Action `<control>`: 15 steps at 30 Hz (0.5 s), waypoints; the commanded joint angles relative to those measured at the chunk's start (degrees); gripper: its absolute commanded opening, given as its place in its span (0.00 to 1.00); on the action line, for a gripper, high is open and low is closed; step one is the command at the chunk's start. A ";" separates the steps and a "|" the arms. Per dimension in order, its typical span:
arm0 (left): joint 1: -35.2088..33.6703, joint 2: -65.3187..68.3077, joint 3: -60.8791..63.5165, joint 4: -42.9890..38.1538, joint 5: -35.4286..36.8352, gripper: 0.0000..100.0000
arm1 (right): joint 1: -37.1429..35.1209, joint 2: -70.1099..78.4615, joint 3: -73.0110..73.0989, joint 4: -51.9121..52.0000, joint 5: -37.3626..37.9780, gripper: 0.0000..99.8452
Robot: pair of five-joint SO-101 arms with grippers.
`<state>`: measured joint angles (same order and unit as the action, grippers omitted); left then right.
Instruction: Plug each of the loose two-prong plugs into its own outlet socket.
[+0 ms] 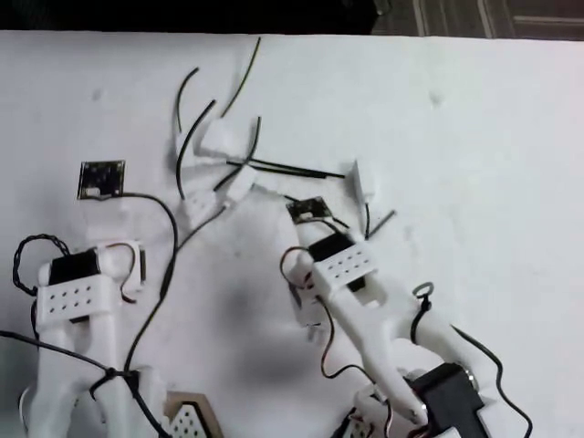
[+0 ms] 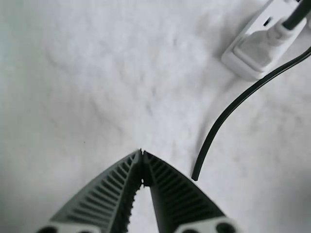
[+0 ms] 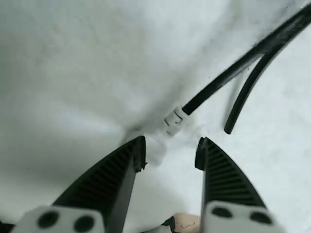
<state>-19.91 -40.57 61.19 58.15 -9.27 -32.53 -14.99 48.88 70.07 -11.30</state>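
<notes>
A white two-prong plug [image 3: 156, 145] on a black cable [image 3: 243, 58] lies on the table between the fingers of my right gripper [image 3: 170, 154], close to one finger. That gripper is open and sits mid-table [image 1: 308, 210] in the high view. My left gripper [image 2: 142, 160] is shut on nothing and hovers over bare table. Beyond it a white outlet socket [image 2: 252, 48] holds a plug, and a loose black cable end [image 2: 195, 175] lies near the fingertips. More white plugs and sockets [image 1: 219, 139], [image 1: 361, 182] lie among black cables at the table's middle.
Black cables [image 1: 292, 169] criss-cross the white table [image 1: 474, 128] between the two arms. The left arm [image 1: 82, 292] stands at the near left, with its own wiring trailing past it. A second cut cable end [image 3: 228, 128] lies beside the right fingers.
</notes>
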 commanded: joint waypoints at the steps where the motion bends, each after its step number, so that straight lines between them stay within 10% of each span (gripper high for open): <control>1: -0.04 -1.36 -0.18 -0.97 0.26 0.02 | -0.84 -1.80 -0.09 -0.66 -0.88 0.17; 15: -0.04 -1.36 -0.18 -0.97 0.26 0.02 | -1.01 14.37 -4.40 -4.53 -0.97 0.17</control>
<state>-19.91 -40.57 61.19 58.15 -9.27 -33.05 -1.54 44.84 65.14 -12.00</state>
